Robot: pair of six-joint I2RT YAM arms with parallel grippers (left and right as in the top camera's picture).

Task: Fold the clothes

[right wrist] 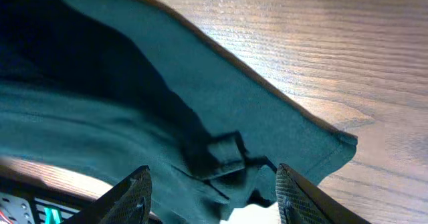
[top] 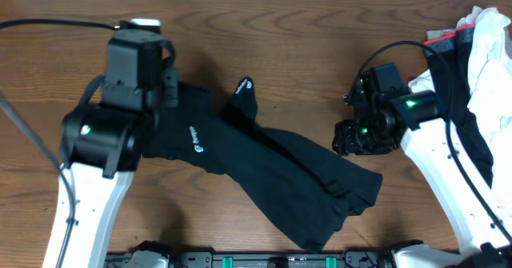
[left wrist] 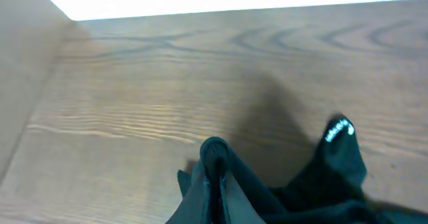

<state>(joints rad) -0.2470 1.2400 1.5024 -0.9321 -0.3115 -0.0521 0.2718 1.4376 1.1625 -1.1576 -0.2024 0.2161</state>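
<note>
Black T-shirt (top: 280, 168) lies crumpled diagonally across the wooden table (top: 320, 76), far left to near right. Left gripper (left wrist: 214, 158) is clenched on its left end; right gripper (right wrist: 210, 184) hovers spread over the right hem, holding nothing. Flattening seems the step in hand; next, the right fingers need to pinch that hem

It was a robotics lab bench: a white-and-black left robot arm (top: 92, 192) and its matching right robot arm (top: 436, 152), trailing black cables (top: 56, 25), stood at a brown wood-grain table (top: 304, 36).
</note>
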